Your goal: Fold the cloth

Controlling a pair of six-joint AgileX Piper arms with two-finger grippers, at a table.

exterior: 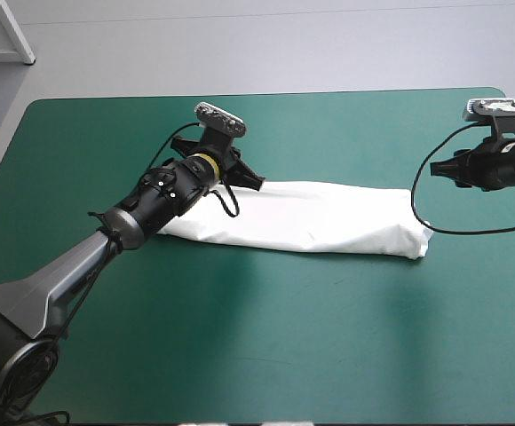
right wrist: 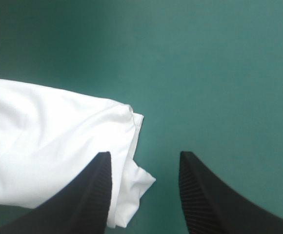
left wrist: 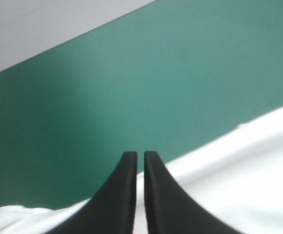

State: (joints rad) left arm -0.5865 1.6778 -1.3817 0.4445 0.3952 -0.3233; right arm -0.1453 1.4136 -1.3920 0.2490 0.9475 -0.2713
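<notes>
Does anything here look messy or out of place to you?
Only slightly. The T-shirt lies as a long folded strip on the teal-green table, but at its end near the open right gripper a loose corner pokes out, rumpled, past the fold. Nothing looks spilled or damaged.

T-shirt [exterior: 328,222] lay folded into one long narrow band across the middle of the table [exterior: 266,346], long axis running roughly 9 to 3 o'clock, dipping slightly toward 4. Left arm entered from 8 o'clock. Left gripper [exterior: 254,180] sat at the band's 10 o'clock corner, over its far edge. Right gripper [exterior: 440,170] hung by the table's 3 o'clock edge, near the band's 2 o'clock corner.
</notes>
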